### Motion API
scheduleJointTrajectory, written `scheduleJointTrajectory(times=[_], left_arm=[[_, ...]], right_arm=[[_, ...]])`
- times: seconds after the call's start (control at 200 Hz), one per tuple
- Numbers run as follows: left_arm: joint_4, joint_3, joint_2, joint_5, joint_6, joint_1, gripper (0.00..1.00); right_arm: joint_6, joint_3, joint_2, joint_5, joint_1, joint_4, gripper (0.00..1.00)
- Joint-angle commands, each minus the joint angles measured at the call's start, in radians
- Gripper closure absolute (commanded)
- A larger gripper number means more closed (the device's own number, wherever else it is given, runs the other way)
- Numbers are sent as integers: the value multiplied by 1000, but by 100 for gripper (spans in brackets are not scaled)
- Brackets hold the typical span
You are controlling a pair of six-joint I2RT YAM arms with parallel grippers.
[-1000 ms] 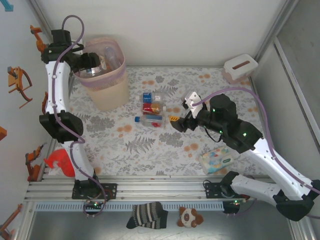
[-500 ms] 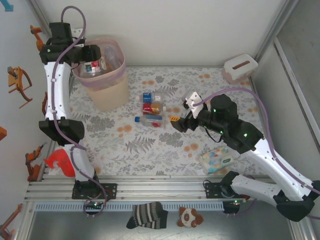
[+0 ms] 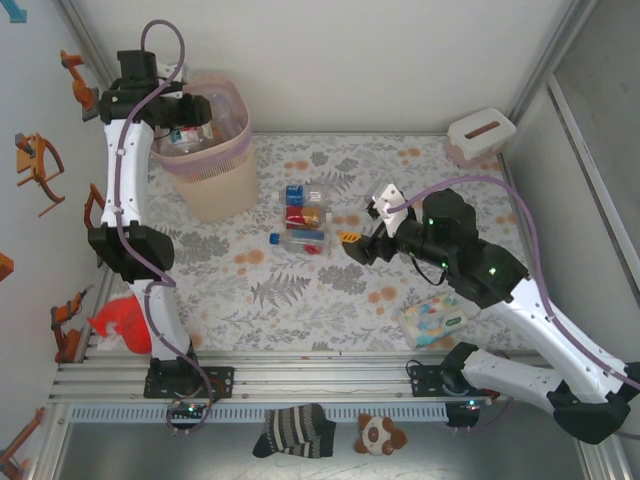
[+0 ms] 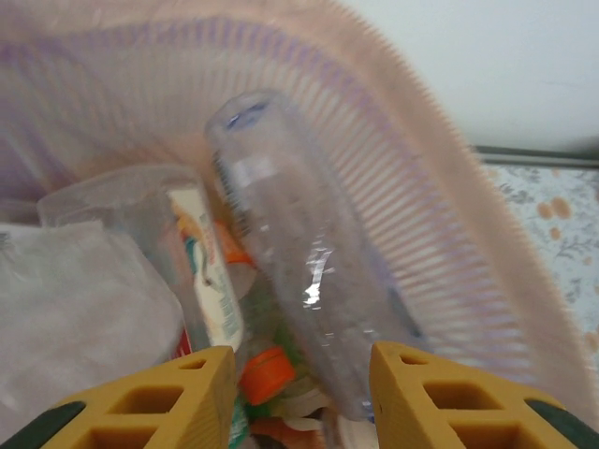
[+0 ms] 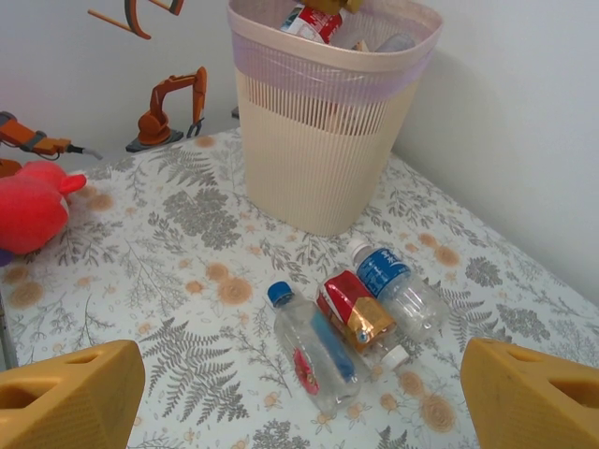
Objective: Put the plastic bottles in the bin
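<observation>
- No brand name I can actually read. The print on every label is too small or too blurred.
- Three bottles lie flat on the table (image 5: pixel 187 281), side by side and parallel, near the bin (image 5: pixel 318 159) on its right-arm side.
- The blue-labelled bottle (image 5: pixel 398 285) lies closest to the bin. It has a blue wrap with some white print, a white cap and a clear body, and the cap end points toward the bin.
- The red-labelled bottle (image 5: pixel 356 313) is in the middle, touching the blue one. Its wrap is red and gold-brown, and its white cap points away from the bin.
- The clear bottle (image 5: pixel 314 360) is farthest from the bin. It has a blue cap and a thin blue and red strip down its side, and the cap end faces the bin's side.
- Inside the bin, a big clear bottle (image 4: pixel 309 271) leans on the ribbed wall, base up and neck down. Next to it is a white-labelled bottle (image 4: pixel 211 281) with orange and green print, too smeared to read.
- The left end effector (image 4: pixel 298 374) hangs over the bin's mouth. There's a modest gap between its fingers and nothing pinched in it.
- The right end effector (image 5: pixel 301 383) is spread wide, empty, and on the far side of the three bottles from the bin.
</observation>
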Motion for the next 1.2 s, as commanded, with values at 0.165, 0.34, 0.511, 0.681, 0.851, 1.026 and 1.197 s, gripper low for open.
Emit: scheduleJointTrajectory(times=[0.165, 0.34, 0.511, 0.681, 0.851, 1.026, 1.197], left_arm=[[-39, -95, -20, -75, 19, 53, 60], [-13, -180, -45, -46, 29, 58, 61], [13, -296, -79, -57, 27, 58, 61], [65, -378, -109, -47, 17, 74, 62], [64, -342, -121, -19, 0, 92, 62], [66, -281, -170, -1, -11, 95, 62], [69, -256, -228, 14, -18, 95, 62]], right_arm=[[11, 7, -11, 0, 3, 34, 14], [13, 6, -12, -3, 3, 33, 14], [11, 5, -20, 2, 3, 28, 14], [9, 1, -25, 6, 3, 27, 14], [13, 6, -26, 4, 4, 25, 14], [21, 7, -29, 20, 3, 21, 14], [25, 7, -30, 23, 3, 27, 14]])
